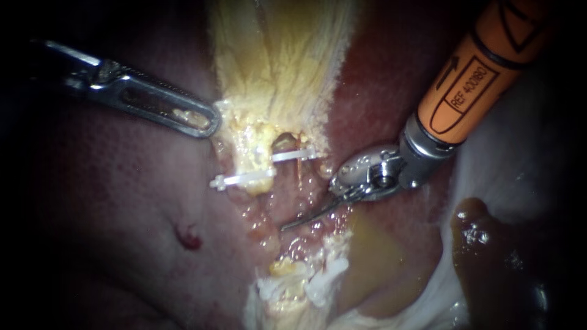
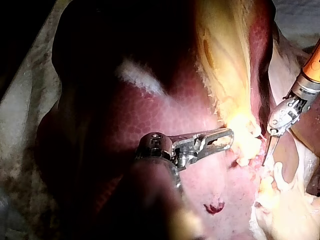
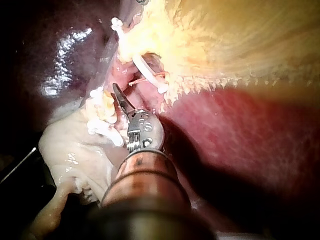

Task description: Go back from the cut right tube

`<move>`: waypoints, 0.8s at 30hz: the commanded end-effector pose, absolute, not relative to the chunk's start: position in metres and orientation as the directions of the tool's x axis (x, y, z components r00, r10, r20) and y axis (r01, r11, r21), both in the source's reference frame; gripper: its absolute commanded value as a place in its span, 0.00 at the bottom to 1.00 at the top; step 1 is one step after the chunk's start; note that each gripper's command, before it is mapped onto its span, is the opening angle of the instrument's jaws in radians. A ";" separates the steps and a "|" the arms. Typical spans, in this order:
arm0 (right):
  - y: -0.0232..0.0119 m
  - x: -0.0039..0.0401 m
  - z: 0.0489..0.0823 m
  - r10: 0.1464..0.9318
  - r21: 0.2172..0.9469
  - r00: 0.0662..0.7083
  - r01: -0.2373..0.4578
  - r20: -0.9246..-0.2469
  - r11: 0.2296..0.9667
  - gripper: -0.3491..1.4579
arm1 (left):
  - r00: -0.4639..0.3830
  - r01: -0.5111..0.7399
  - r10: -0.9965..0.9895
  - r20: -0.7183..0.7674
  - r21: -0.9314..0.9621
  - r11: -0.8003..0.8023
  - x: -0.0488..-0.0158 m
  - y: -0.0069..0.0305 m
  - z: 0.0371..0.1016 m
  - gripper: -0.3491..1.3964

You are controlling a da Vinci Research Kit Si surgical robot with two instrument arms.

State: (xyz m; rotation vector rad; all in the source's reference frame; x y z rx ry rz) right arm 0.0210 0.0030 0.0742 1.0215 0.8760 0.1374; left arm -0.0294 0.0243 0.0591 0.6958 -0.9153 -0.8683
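Slim steel left instrument (image 1: 206,121) seemingly clamps pale yellow fatty tissue (image 1: 247,131); orange-sleeved right instrument (image 1: 293,223), jaws closed, sits five o'clock from white plastic clips (image 1: 244,179).

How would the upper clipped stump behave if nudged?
Probably floppy: the stump looks like soft, ragged yellow tissue. Likely slippery, given the wet sheen around it. Its thin white clip might shift under a hard shove.
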 end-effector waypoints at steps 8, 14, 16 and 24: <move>0.0029 0.0212 0.0738 0.545 0.814 0.633 0.260 -0.550 0.519 0.34 | 0.333 0.329 -0.864 0.377 0.812 0.482 -0.0294 0.0243 0.0594 0.00; 0.0026 0.0213 0.0733 0.574 0.822 0.619 0.228 -0.536 0.522 0.79 | 0.334 0.329 -0.864 0.378 0.812 0.482 -0.0293 0.0243 0.0597 0.00; 0.0025 0.0214 0.0732 0.581 0.820 0.611 0.219 -0.538 0.530 0.85 | 0.334 0.329 -0.864 0.378 0.812 0.482 -0.0292 0.0244 0.0597 0.00; 0.0019 0.0212 0.0722 0.622 0.798 0.559 0.126 -0.548 0.590 0.98 | 0.334 0.328 -0.863 0.378 0.812 0.483 -0.0291 0.0245 0.0599 0.00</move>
